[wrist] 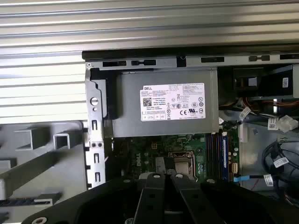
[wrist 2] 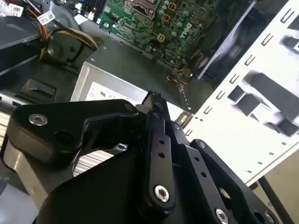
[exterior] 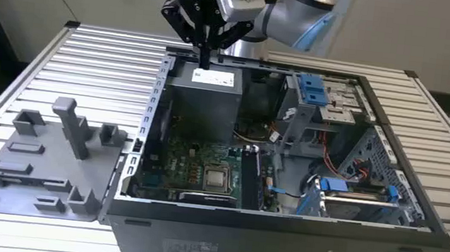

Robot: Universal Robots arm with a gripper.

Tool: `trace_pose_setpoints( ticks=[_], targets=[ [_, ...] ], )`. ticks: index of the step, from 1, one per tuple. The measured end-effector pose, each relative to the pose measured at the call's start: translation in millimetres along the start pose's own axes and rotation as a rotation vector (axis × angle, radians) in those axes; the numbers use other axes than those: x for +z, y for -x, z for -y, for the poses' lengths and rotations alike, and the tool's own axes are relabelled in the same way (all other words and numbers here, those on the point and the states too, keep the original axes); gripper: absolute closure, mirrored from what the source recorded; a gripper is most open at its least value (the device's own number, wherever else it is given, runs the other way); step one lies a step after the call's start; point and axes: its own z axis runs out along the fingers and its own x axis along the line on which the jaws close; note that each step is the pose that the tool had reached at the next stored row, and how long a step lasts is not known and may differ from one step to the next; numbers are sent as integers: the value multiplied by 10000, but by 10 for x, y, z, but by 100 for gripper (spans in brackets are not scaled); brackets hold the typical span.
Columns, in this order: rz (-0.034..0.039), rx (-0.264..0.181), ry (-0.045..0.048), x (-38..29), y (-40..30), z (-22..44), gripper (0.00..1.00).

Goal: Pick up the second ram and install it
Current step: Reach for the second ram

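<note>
While you hang above the power supply [exterior: 201, 107], jaws: pressed together.
Second ram [wrist: 25, 201]: dark strip lying on the grey tray [wrist: 46, 186], well apart from the jaws.
Grey tray: on the tabletop [exterior: 47, 55], beside the case [exterior: 279, 246].

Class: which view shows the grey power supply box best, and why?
The first wrist view: the power supply faces the camera, its labelled face unobstructed. The exterior view shows it slanted. In the second wrist view the gripper covers part of it.

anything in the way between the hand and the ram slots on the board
Nothing visible. The hand hangs above the power supply; the slots lie beside the processor, apparently open from above.
</note>
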Motion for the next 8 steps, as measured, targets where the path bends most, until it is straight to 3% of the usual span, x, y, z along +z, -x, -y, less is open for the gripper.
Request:
trace_pose_setpoints(
  ticks=[8],
  targets=[
    [0, 0, 0, 0, 0, 0, 89]
  ],
)
